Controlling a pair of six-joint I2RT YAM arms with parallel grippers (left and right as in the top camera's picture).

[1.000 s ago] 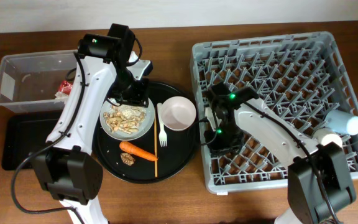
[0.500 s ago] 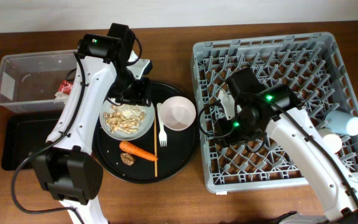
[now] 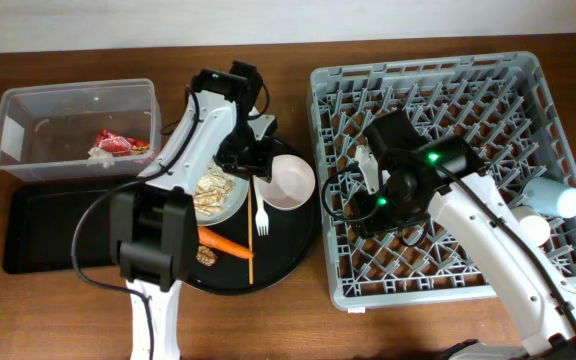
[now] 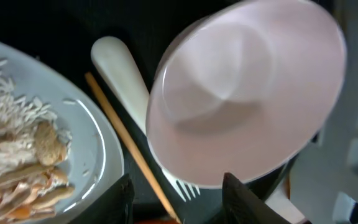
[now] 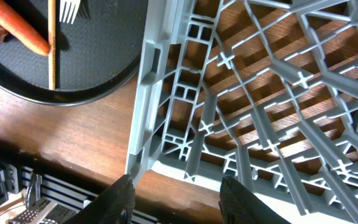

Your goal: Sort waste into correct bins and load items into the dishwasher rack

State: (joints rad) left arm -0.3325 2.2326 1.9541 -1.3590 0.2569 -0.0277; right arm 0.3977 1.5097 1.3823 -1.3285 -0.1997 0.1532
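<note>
Brown wooden table (image 3: 268,322) below a pale wall (image 3: 388,14); left hand (image 4: 178,186) and right hand (image 5: 176,186) both spread, empty.

Overhead gives you the whole table (image 3: 58,310), straight down, from high up. Left wrist: pressed close, facing down onto the bowl (image 4: 247,93), fork (image 4: 120,68) and stick (image 4: 129,149). Right wrist: close above the rack (image 5: 185,118) corner, facing down, tray (image 5: 104,56) edge in frame. Fork and stick show in all three views.
</note>
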